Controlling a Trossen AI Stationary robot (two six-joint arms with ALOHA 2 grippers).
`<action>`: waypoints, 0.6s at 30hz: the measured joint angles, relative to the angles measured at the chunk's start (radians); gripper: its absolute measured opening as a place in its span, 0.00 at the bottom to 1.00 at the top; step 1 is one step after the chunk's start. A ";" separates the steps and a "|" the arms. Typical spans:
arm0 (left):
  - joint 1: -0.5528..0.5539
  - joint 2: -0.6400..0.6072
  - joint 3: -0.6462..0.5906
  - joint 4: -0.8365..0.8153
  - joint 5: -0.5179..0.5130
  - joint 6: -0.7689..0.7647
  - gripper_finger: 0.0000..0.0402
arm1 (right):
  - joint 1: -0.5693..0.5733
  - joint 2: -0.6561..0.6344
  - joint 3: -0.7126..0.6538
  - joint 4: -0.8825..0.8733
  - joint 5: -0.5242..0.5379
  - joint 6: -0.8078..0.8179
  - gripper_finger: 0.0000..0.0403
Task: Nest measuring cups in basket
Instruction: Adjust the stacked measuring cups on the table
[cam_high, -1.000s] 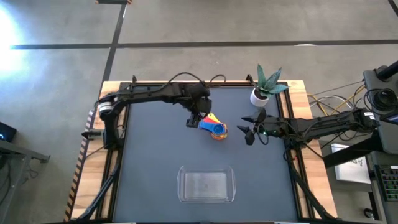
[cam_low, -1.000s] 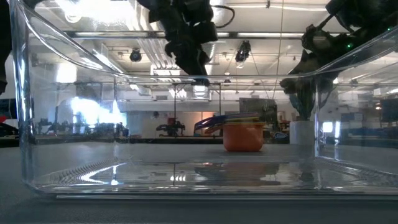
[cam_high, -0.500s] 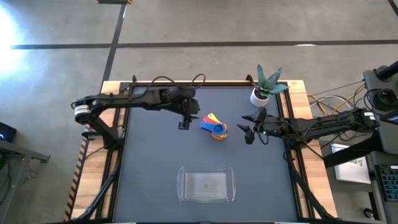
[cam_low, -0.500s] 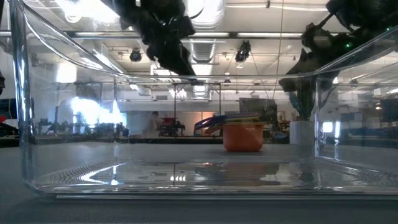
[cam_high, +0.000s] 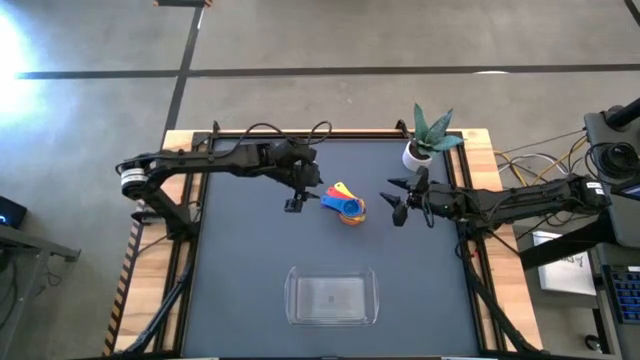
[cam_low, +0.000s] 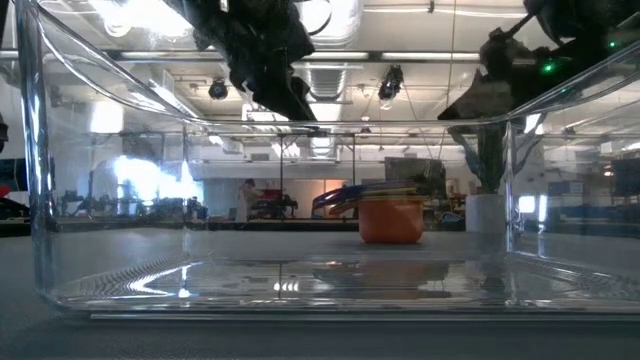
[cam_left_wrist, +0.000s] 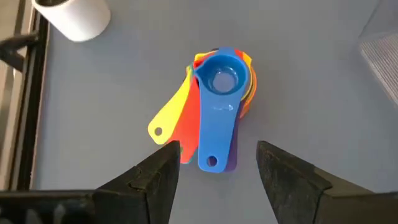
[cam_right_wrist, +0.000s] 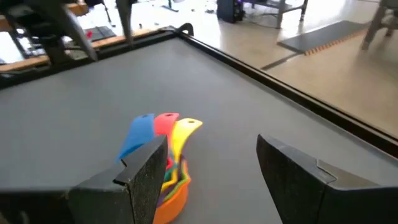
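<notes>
Foreground: clear basket wall on dark bench | Seen through it: measuring cups nested, orange lowest, handles fanned leftward | Right: white pot | Above: two dark arms | Background: person

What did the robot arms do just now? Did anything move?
The left gripper backed away from the stacked measuring cups, empty and open. The right gripper rose slightly, open. The cups, basket and plant pot stayed put.
</notes>
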 joint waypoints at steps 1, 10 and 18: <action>-0.002 0.000 -0.002 0.002 0.000 0.009 0.49 | -0.011 0.003 0.000 -0.003 -0.001 0.000 0.59; -0.011 0.058 -0.008 -0.024 0.001 0.021 0.50 | -0.139 0.114 0.030 -0.005 -0.072 -0.007 0.59; -0.011 0.149 0.047 -0.077 0.000 0.019 0.56 | -0.183 0.319 0.173 -0.057 -0.131 -0.086 0.59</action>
